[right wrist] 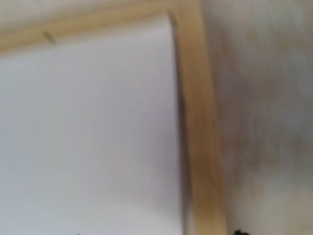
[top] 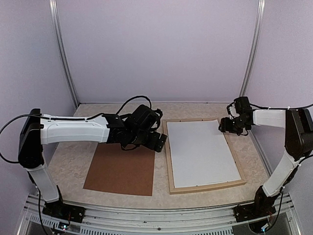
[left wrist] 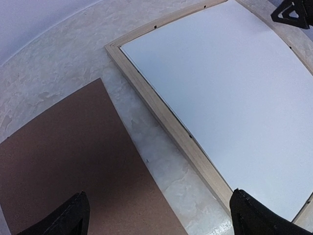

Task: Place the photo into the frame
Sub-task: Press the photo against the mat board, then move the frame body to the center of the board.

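Note:
The frame of pale wood lies flat at centre right. A plain white sheet fills it; this looks like the photo with its blank side up, as no trees show. My left gripper is open and empty, hovering at the frame's left rail. In the left wrist view its gripper spans the bare strip between the brown board and the frame's rail. My right gripper is open over the frame's far right corner; only one fingertip shows at the bottom edge.
A flat brown hardboard sheet lies left of the frame, also in the left wrist view. Pale walls with metal uprights enclose the table. A metal rail runs along the near edge.

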{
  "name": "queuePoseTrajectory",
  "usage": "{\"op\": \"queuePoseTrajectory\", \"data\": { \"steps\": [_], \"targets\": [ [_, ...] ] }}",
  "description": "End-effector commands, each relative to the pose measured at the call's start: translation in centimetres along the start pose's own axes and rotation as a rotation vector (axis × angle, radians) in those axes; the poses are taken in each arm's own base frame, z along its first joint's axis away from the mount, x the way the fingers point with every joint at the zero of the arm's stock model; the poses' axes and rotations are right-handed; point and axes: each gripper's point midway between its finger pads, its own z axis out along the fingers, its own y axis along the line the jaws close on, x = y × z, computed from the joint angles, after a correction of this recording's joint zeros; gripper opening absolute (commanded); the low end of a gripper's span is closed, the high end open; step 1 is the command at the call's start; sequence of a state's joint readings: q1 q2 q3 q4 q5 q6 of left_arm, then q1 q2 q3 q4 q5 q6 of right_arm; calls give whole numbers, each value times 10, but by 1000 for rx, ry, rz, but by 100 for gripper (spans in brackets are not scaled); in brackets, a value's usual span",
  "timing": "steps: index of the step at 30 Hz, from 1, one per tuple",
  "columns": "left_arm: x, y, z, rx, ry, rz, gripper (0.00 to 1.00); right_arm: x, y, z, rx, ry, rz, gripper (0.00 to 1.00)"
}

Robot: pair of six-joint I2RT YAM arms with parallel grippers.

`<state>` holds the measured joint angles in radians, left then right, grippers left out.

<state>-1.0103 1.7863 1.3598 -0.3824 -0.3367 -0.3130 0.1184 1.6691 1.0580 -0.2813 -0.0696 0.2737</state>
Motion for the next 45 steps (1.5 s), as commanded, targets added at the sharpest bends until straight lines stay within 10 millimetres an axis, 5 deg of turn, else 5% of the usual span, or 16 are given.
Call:
{"op": "queuePoseTrajectory", "data": {
  "steps": [1, 7, 19, 25, 30, 33, 37, 45],
  "targets": [
    [4, 23, 5, -18, 9, -62, 99, 42, -20, 2, 36, 90, 56, 67],
    [0, 57, -4, -11, -10, -141, 99, 78, -15, 2, -20, 148, 86, 66],
    [15, 133, -5, -76, 36, -298, 99, 108, 24, -30, -212, 117, 141, 63],
    [19, 160, -7, -131, 57, -330, 99, 97, 5, -36, -91, 82, 98, 64],
    [56, 195, 5, -168, 155, -426, 99, 61, 4, -65, -4, -35, 30, 67],
    [79, 207, 9, -139, 194, -507, 99, 50, 41, -77, -70, -64, -20, 68],
    [106, 215, 8, -112, 231, -587, 99, 52, 116, -82, -218, -59, -75, 69],
    [136, 231, -2, -149, 224, -673, 99, 94, 283, -74, -448, 32, -269, 68]
  ]
}}
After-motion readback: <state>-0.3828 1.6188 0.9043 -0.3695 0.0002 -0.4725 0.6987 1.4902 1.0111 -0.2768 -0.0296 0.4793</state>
